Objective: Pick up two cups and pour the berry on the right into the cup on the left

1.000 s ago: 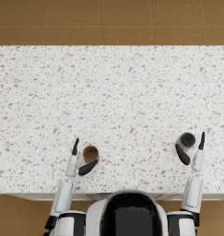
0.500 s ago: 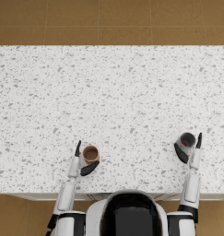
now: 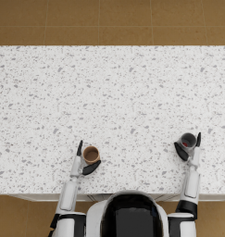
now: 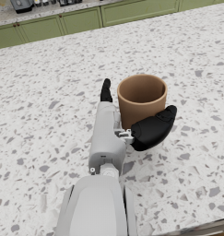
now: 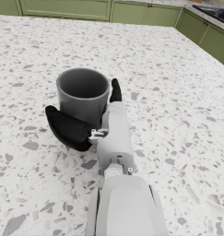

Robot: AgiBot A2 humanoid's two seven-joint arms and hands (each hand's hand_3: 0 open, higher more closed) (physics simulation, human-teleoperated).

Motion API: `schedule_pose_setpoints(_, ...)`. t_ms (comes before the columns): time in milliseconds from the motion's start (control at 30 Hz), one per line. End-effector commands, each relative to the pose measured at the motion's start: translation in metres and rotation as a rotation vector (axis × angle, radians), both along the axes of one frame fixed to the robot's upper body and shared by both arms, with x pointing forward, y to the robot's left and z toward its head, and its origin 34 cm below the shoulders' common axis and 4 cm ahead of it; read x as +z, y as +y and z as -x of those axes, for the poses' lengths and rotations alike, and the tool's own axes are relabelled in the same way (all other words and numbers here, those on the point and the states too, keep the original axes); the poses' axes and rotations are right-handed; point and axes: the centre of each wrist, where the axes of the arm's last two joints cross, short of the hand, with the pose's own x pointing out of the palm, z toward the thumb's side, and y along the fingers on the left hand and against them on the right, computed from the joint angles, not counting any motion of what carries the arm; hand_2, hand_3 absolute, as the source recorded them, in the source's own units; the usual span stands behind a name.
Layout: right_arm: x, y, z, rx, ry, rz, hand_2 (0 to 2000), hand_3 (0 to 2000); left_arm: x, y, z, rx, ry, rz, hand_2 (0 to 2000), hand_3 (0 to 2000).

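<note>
A brown cup (image 3: 90, 154) (image 4: 142, 97) stands on the counter near the front left. My left hand (image 3: 84, 160) (image 4: 132, 124) brackets it, with straight fingers along one side and the thumb curved round the near side, and has no firm grip. At the front right stands a grey cup (image 3: 188, 140) (image 5: 83, 94) with a red berry (image 3: 186, 144) showing inside in the head view. My right hand (image 3: 190, 149) (image 5: 92, 124) frames this cup the same way, fingers on its outer side, thumb on its inner side. Both cups stand upright on the counter.
The white speckled counter (image 3: 112, 106) stretches wide behind the cups, and its front edge (image 3: 40, 196) runs just below my hands. Green cabinets (image 4: 81, 20) line the far wall in the wrist views. Brown floor lies beyond the counter.
Both hands have slid sideways toward their cups, so fingers and thumbs now sit closer around them. The cups have not moved.
</note>
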Motion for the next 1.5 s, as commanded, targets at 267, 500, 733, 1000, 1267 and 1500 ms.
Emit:
schedule_pose_setpoints(267, -0.002, -0.004, -0.011, -0.031, 0.000, -0.018, 0, 0, -0.003, -0.008, -0.012, 0.001, -0.003, 0.028, 0, 0)
schedule_pose_setpoints(500, 0.002, 0.000, -0.011, 0.053, -0.007, -0.023, 2000, 1280, 0.001, -0.014, -0.009, -0.067, -0.008, 0.048, 2000, 1280)
schedule_pose_setpoints(733, 0.070, 0.041, -0.012, 0.250, -0.254, 0.046, 2000, 1280, 0.046, -0.056, -0.029, -0.168, -0.188, 0.144, 2000, 1280)
schedule_pose_setpoints(1000, 0.117, 0.077, -0.020, 0.341, -0.433, 0.111, 2000, 1280, 0.072, -0.085, -0.064, -0.181, -0.293, 0.195, 2000, 1280)
schedule_pose_setpoints(1267, 0.149, 0.098, -0.030, 0.363, -0.517, 0.366, 2000, 1280, 0.079, -0.104, -0.084, -0.183, -0.365, -0.023, 2000, 1280)
schedule_pose_setpoints(1500, 0.172, 0.122, -0.037, 0.381, -0.583, 0.579, 2000, 1280, 0.084, -0.113, -0.096, -0.187, -0.390, -0.080, 2000, 1280)
